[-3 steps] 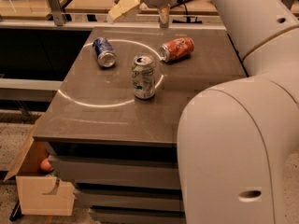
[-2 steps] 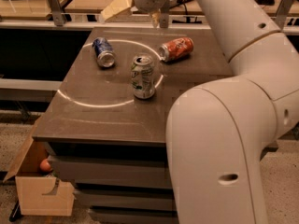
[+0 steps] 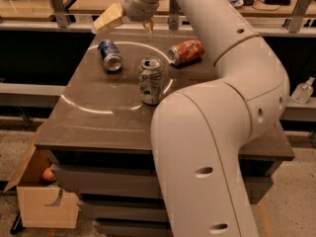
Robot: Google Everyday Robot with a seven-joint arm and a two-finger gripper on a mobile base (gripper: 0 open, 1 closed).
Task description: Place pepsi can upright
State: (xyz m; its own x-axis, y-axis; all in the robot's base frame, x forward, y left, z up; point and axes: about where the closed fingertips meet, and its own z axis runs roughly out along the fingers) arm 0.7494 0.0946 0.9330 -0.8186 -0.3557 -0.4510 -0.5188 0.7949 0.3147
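Observation:
The pepsi can [image 3: 109,55] is dark blue and lies on its side at the back left of the brown table [image 3: 98,127], its silver top facing the camera. My gripper [image 3: 127,24] hangs above the table's far edge, just behind and slightly right of the pepsi can. It is open and empty, with one tan finger [image 3: 106,19] spread out to the left and the other finger [image 3: 148,27] pointing down.
A white-and-green can [image 3: 150,80] stands upright mid-table. An orange-red can [image 3: 186,52] lies on its side at the back right. My large white arm [image 3: 212,132] covers the table's right side. A cardboard box [image 3: 42,196] sits on the floor at the lower left.
My gripper and arm have swung left along the table's far edge, from behind and left of the orange-red can to behind the pepsi can. The cans have not moved.

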